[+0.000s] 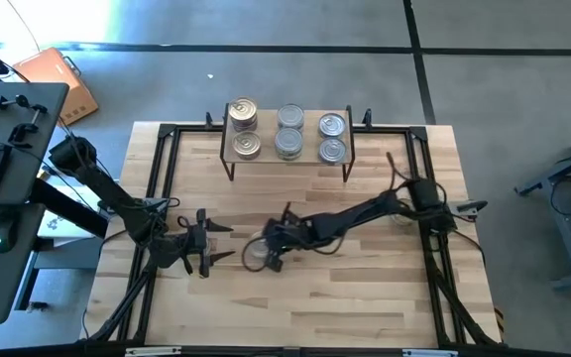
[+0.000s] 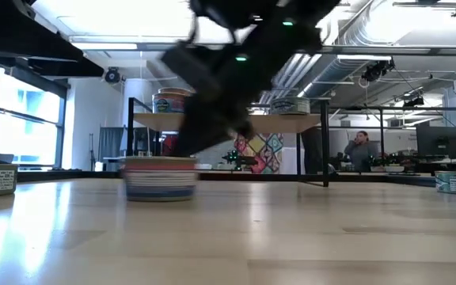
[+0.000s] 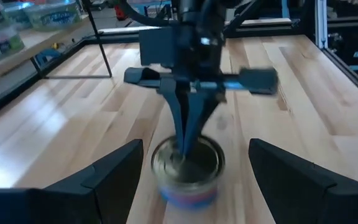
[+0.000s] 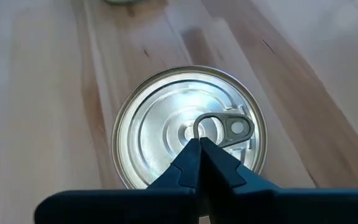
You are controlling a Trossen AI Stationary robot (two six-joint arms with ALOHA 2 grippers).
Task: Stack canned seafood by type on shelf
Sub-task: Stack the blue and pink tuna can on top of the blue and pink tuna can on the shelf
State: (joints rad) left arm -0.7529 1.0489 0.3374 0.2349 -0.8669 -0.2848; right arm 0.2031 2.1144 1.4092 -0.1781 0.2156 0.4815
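Far left of the high view, a dark desk [image 1: 8, 188] with a keyboard sits off the table's edge, well clear of the action. Moving in, the left pincer [image 1: 209, 248] hovers well up at the lower left of the table [image 1: 365, 307], fingers spread wide and pinching nothing; the left wrist view shows its two dark fingers [image 3: 98, 180] flanking open wood, aimed straight at the tin.

And there it is, the one loose tin [image 1: 257, 254], just left of centre in the lower half of the high view, sitting upright on the table. The right pincer [image 4: 201, 144] is right over it, fingers pressed together, tips meeting at the pull tab [image 4: 225, 127] on the silvery lid [image 4: 166, 124]. Whether they touch the tab I cannot tell. In the low view that tin [image 2: 160, 176] shows a striped side wall, with the dark arm [image 2: 220, 87] coming down over it and blocking much of the shelf behind.

Up at top centre, the shelf [image 1: 287, 159] carries three groups of tins: gold-lidded ones [image 1: 243, 129] on the left, silvery ones [image 1: 288, 131] in the middle, more silvery ones [image 1: 333, 137] on the right. Its thin black legs stand well apart from both arms.

Further right, another tin [image 1: 401, 215] lies partly hidden under the right arm near its base.
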